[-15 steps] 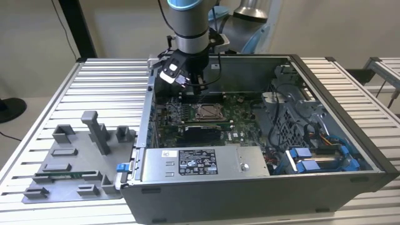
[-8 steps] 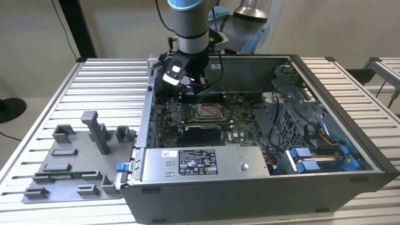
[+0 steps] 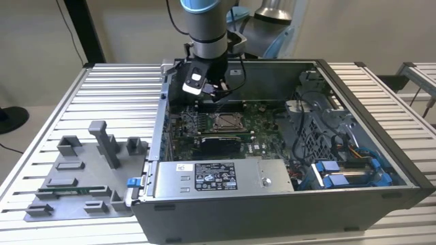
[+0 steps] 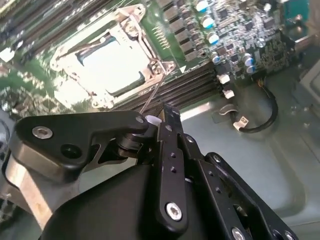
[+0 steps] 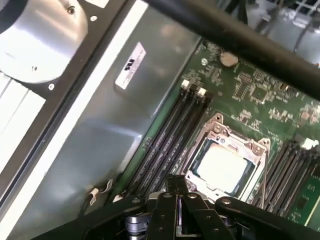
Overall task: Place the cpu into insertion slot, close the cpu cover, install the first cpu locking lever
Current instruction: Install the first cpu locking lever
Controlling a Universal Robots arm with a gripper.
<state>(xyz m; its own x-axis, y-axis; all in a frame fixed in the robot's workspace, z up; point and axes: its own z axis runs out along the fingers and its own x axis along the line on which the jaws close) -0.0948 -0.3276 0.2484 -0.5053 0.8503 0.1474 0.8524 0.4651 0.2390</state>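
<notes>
The silvery square cpu (image 5: 222,169) lies in the green-ringed insertion slot (image 3: 212,121) under the lowered thin silvery cpu cover (image 5: 235,141), while the narrowly shut tool (image 3: 218,98), at the slot's 12 o'clock in the exterior view, hangs beside the unlatched thin wire locking lever (image 4: 152,92).

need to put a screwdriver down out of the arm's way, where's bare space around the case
The ribbed table is bare behind the grey tray, on the exterior view's left of the computer case, and in a strip on its right. Inside the case it is crowded: gripper at the socket, cables and blue brackets nearby.
</notes>
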